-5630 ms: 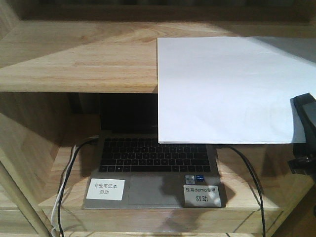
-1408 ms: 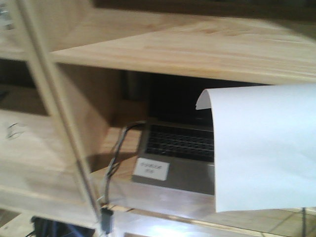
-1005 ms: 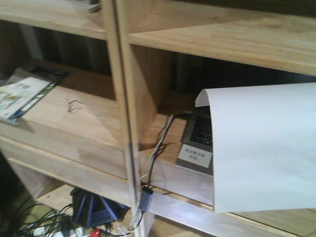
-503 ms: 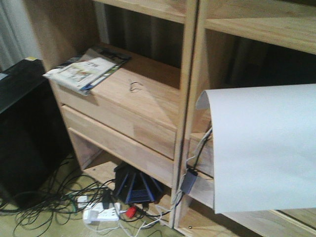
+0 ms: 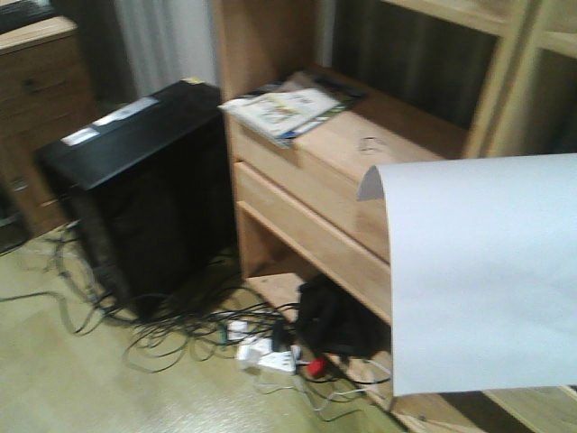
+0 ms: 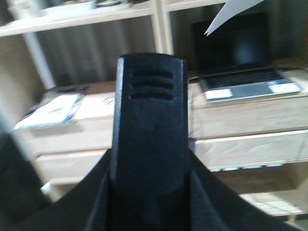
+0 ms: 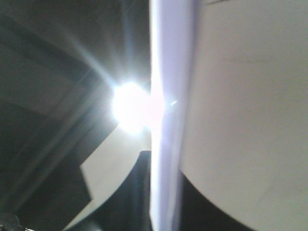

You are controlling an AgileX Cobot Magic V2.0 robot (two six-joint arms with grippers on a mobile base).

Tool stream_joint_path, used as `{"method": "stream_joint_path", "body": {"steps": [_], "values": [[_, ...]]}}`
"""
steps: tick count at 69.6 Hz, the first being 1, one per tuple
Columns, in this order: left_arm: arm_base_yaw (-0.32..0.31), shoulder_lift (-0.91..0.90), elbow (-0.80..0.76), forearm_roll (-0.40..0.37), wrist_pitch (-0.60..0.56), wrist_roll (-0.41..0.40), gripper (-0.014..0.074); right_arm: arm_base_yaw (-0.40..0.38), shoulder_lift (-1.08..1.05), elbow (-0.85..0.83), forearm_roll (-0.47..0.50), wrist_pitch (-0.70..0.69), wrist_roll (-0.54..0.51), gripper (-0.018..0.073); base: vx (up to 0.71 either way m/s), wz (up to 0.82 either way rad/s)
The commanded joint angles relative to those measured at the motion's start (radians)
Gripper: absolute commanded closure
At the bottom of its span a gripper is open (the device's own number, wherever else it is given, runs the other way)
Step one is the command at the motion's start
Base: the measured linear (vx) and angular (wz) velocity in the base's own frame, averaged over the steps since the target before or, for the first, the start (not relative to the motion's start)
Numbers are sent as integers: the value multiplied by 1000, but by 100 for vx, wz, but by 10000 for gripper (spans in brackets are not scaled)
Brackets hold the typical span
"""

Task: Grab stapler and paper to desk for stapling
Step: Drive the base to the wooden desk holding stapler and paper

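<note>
The right gripper (image 7: 162, 202) is clamped on the paper (image 5: 478, 271): its wrist view shows the sheet edge-on between dark fingers, washed by glare. In the front view the paper hangs upright in the air and rests on nothing, filling the right half of the picture, its top left corner curled over. The left gripper (image 6: 149, 110) appears only as dark fingers around a black slotted block, the stapler, in the middle of its own wrist view. It is closed on the stapler. Behind the sheet stands the shelving (image 5: 270, 54), with magazines (image 5: 287, 110) at the front left corner of its low cabinet top and a laptop (image 6: 250, 82) on a shelf board. A black computer tower (image 5: 144, 180) stands to its left, and loose cables (image 5: 180, 334) lie on the floor (image 5: 90, 388). The desk's wooden drawers show at the top left of the front view. Hazards: the limp sheet, gripped at one margin, could slip or crease if it brushes a shelf upright; it also masks the front camera; the cables could snag the base.
</note>
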Motion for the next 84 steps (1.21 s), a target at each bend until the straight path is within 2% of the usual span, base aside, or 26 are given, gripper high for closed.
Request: {"method": "stream_joint_path", "body": {"steps": [1,57,84], "values": [[-2,18,-26,-23,-114,1,603,-8,10,-23,12,-39,-4,565,-10,56],[-2,18,-26,-23,-114,1,603,-8,10,-23,12,-38,-4,565,-5,64],[-2,18,-26,-24,-114,1,603,-8,10,-23,12,-38,-4,565,4,42]]}}
